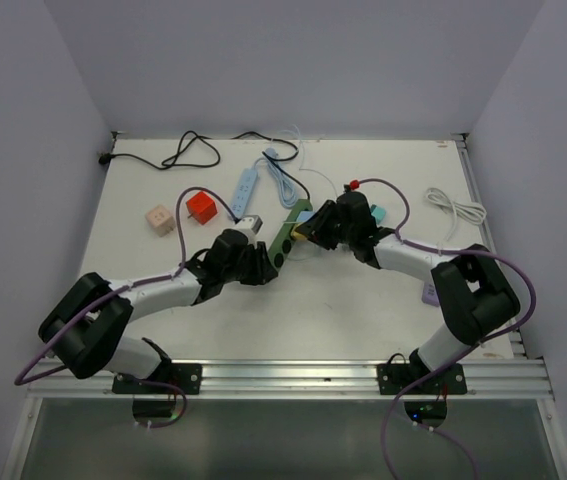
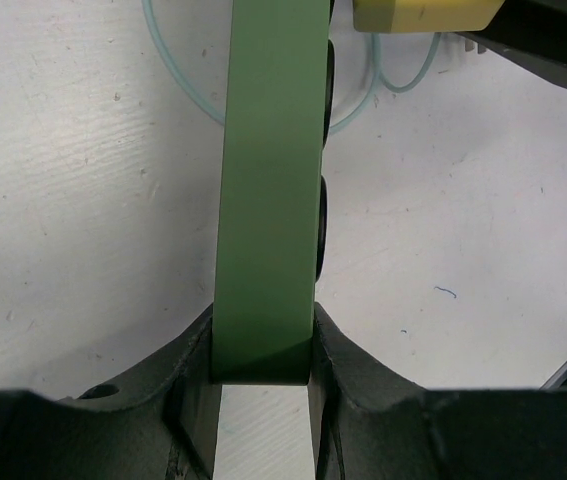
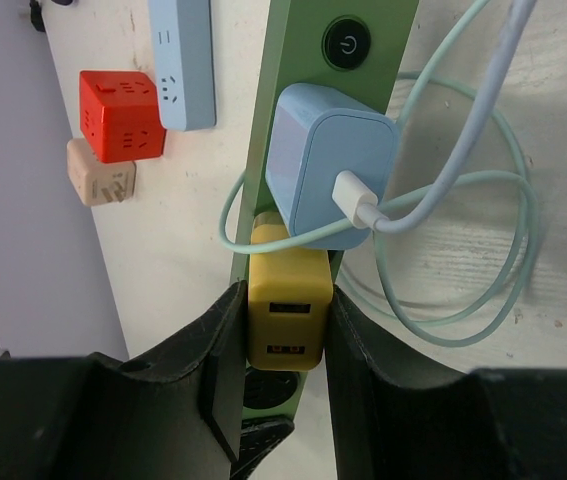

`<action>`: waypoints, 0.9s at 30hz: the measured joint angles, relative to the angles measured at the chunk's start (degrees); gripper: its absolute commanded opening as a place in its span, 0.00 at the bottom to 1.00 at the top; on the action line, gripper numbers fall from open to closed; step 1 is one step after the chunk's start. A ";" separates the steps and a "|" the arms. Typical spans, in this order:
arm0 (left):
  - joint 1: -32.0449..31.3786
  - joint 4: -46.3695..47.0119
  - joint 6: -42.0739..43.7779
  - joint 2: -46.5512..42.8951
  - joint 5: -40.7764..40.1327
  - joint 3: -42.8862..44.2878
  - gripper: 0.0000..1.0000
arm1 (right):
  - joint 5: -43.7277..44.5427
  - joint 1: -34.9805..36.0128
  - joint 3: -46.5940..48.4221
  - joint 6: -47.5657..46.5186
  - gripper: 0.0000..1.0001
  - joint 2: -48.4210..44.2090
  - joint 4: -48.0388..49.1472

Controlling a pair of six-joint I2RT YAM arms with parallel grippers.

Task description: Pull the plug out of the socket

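White table (image 1: pixel 383 300): green power strip (image 1: pixel 288 240) lies diagonally mid-table between both arms. Left gripper (image 2: pixel 263 350) clamped tight on one end of the strip. Right gripper (image 3: pixel 283 330) closed across yellow plug (image 3: pixel 288 290), plug sitting on strip face, touching blue adapter (image 3: pixel 328 165) in next slot, white cable out of adapter

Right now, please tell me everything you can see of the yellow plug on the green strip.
The yellow boxy plastic plug is a small charger block with rounded corners and two USB ports facing the right wrist camera. It sits on the green plastic power strip, apparently plugged in, right beside the pale blue charger. The right arm's black fingers clamp its two sides.
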 measured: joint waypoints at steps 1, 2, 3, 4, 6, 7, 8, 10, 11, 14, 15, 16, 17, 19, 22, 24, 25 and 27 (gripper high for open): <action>0.02 0.28 -0.04 0.28 0.35 0.00 0.00 | 0.15 0.00 0.00 -0.02 0.00 0.00 0.02; 0.11 0.76 -0.22 0.63 0.79 -0.02 0.00 | 0.37 0.00 -0.02 -0.07 0.00 0.00 0.09; 0.37 1.44 -0.59 1.09 1.51 -0.09 0.00 | 0.70 0.00 -0.22 -0.20 0.00 -0.04 0.42; 0.79 2.36 -1.07 1.60 2.58 -0.31 0.00 | 0.96 0.00 -0.70 -0.24 0.00 -0.17 1.03; 2.12 4.68 -2.12 2.84 6.01 -1.03 0.00 | 1.31 0.00 -1.60 -0.42 0.00 -0.61 1.49; 3.04 5.99 -2.80 3.48 8.09 -1.53 0.00 | 1.49 -0.02 -2.01 -0.48 0.00 -0.87 1.51; 3.96 7.43 -3.37 4.04 10.16 -2.12 0.00 | 1.68 -0.02 -2.43 -0.52 0.00 -1.09 1.57; 5.53 9.62 -4.61 4.72 13.60 -3.19 0.00 | 2.12 0.02 -3.08 -0.52 0.00 -1.44 1.97; 6.32 10.64 -5.22 4.90 15.23 -3.69 0.00 | 2.23 0.15 -3.39 -0.50 0.00 -1.62 2.27; 8.59 13.20 -7.15 5.01 19.32 -5.11 0.00 | 2.14 0.37 -3.98 -0.42 0.00 -1.95 3.39; 9.35 14.05 -7.67 5.01 20.48 -5.55 0.00 | 2.12 0.48 -4.09 -0.39 0.00 -1.95 3.93; 10.03 14.97 -8.33 5.01 21.55 -6.01 0.00 | 2.01 0.57 -4.22 -0.37 0.00 -1.95 4.44; 10.67 15.96 -9.09 5.05 22.60 -6.56 0.00 | 1.92 0.66 -4.35 -0.37 0.00 -1.97 4.85; 11.63 17.86 -10.27 5.35 24.30 -7.48 0.00 | 1.70 0.79 -4.55 -0.37 0.00 -2.12 5.35; 12.72 20.94 -12.11 6.62 26.84 -8.39 0.00 | 1.55 0.90 -4.76 -0.39 0.00 -2.16 5.70; 13.14 22.93 -13.27 7.72 28.28 -8.92 0.00 | 1.46 0.87 -4.94 -0.42 0.00 -2.16 5.75; 13.29 23.52 -13.57 8.26 28.81 -8.98 0.00 | 1.42 0.87 -4.96 -0.44 0.00 -2.16 5.64; 13.44 24.09 -13.55 8.76 29.14 -9.03 0.00 | 1.42 0.87 -4.96 -0.52 0.00 -2.16 5.35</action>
